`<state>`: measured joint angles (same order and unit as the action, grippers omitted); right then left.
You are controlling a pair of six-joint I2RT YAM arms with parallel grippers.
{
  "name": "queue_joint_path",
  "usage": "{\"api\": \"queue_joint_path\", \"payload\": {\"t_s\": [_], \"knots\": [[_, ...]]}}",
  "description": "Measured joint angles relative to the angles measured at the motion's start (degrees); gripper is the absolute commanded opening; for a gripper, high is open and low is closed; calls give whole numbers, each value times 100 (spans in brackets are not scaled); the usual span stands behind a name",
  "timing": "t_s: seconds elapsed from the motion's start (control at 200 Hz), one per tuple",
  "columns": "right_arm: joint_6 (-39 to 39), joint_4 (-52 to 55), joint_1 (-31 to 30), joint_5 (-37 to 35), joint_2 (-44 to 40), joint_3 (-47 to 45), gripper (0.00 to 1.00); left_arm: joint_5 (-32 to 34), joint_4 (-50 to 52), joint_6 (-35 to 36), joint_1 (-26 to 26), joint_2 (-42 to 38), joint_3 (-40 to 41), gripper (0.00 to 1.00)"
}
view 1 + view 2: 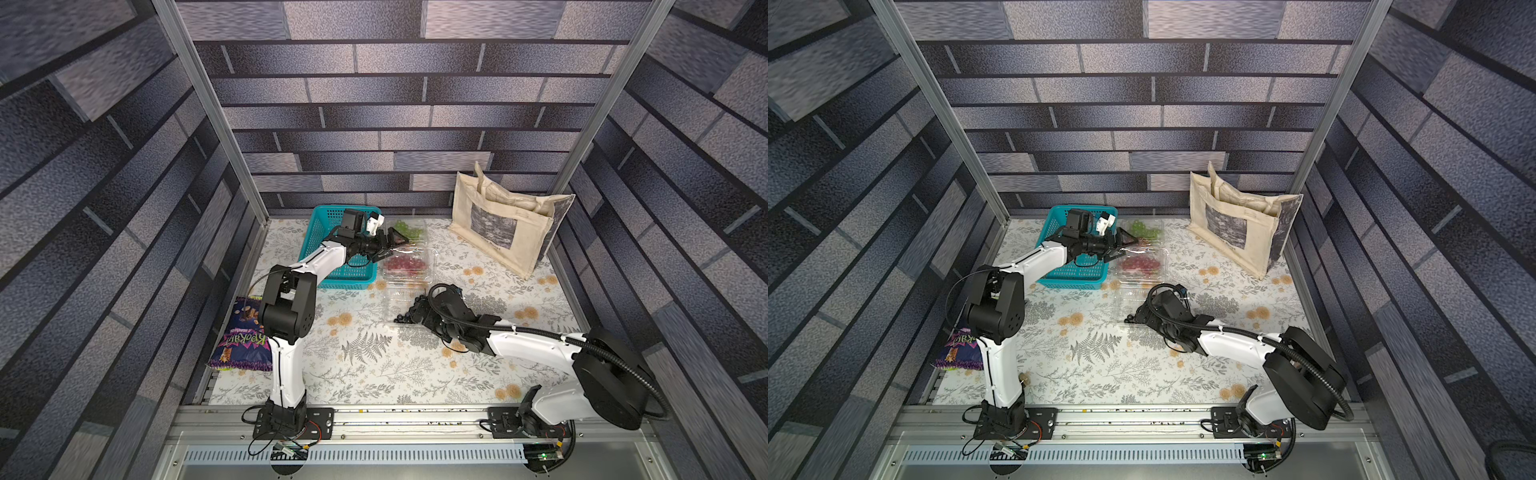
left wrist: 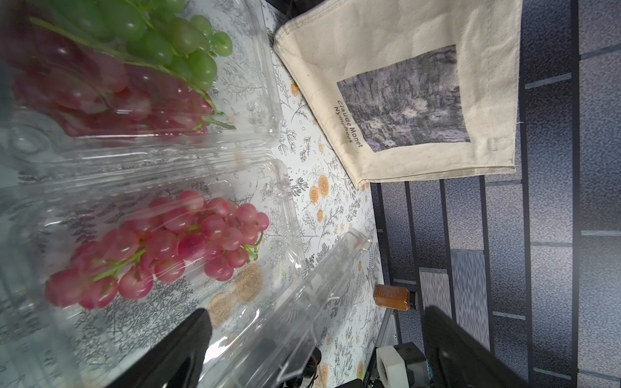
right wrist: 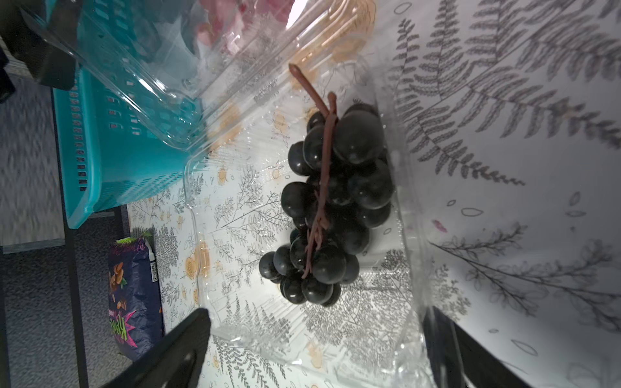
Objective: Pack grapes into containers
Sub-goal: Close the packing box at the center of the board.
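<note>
Grapes all lie in clear boxes set in a row on desk (image 1: 374, 365), beside teal basket (image 1: 320, 232). Black grapes (image 3: 332, 201) lie in near container (image 3: 408, 268), stem up, resting on its floor. Right claw (image 3: 316, 315) hangs low over this box, fingers wide apart, one on each side of the box end, gripping nothing; in both top views the arm hides most of the bunch. Red grapes (image 2: 174, 242) lie in middle container (image 2: 285, 188), its lid (image 2: 322, 285) raised and tilted. Left claw (image 2: 317, 314) sits at that lid, fingers spread wide, lid edge running between them but not clamped; whether a finger touches the plastic cannot be told. Green grapes (image 2: 174, 40) lie in far container (image 2: 262, 84), on top of a second red bunch (image 2: 134, 100) in the same box. Far and middle boxes touch or nearly touch. Left arm reaches across the basket in a top view. Tote bag (image 1: 498, 224) stands upright at the far corner, well apart from the boxes. Snack bag (image 1: 243, 345) lies at desk edge by the left arm's base. Brown bottle (image 2: 393, 297) lies by the wall near desk edge.
</note>
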<state>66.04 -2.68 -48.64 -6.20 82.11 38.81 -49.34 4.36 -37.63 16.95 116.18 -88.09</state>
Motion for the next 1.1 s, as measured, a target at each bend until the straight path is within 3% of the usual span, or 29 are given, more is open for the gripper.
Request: {"api": "queue_joint_path", "payload": {"t_s": [0.461, 1.102], "knots": [[-4, 334, 0, -284, 297, 393, 100, -306, 92, 107, 0, -22, 0, 100], [-221, 535, 2, -457, 549, 748, 100, -385, 166, 424, 74, -719, 570, 100]]}}
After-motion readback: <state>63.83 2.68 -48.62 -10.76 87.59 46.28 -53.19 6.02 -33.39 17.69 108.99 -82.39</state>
